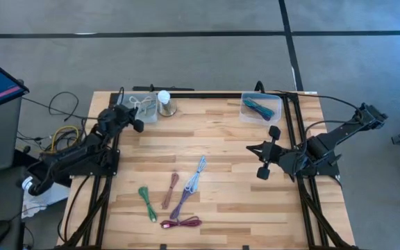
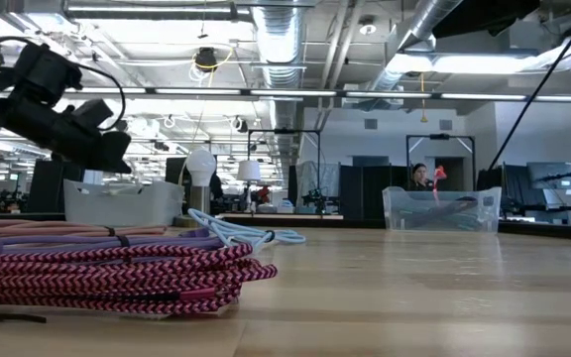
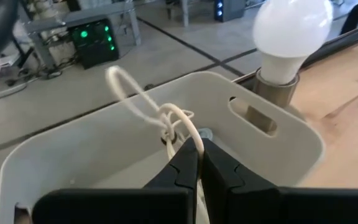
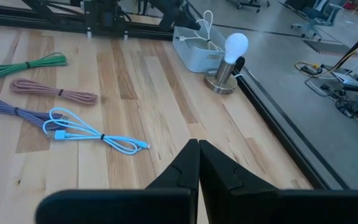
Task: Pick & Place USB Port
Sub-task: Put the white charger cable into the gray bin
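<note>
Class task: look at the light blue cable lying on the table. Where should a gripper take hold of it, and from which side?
Grip the light blue cable at its dark tie near mid-length, where the strands are bunched together. It lies flat on the table, so coming straight down from above, fingers straddling the bundle crosswise, looks best.

High view looks straight down; low view sits level at the table edge. Both wrist views, looking past closed jaws, share the light bulb.

Lamp between bins; cables front.
</note>
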You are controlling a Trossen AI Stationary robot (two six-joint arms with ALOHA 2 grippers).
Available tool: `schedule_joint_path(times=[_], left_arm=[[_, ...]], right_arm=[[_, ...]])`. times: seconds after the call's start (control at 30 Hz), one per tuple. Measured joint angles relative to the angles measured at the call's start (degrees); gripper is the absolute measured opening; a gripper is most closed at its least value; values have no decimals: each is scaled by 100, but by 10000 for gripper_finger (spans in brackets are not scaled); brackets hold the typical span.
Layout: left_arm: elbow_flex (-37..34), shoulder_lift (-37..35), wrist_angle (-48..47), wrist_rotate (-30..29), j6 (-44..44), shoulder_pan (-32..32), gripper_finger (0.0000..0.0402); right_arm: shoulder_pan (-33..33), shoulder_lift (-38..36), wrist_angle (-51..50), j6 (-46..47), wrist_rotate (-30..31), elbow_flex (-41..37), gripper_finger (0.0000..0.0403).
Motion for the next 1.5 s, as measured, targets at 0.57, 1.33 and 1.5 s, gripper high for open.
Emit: schedule_joint_path(times=[0.57,1.33,1.5], left_arm=[[0,58,47,-85,-247,-30,127],[-2,54,1690,-18,-504,-52,219],[-2,52,2162,152,-527,-52,215]], right_arm=[[0,0,82,0,-4,0,0],[0,0,81,0,-4,0,0],[0,0,81,0,-4,0,0]])
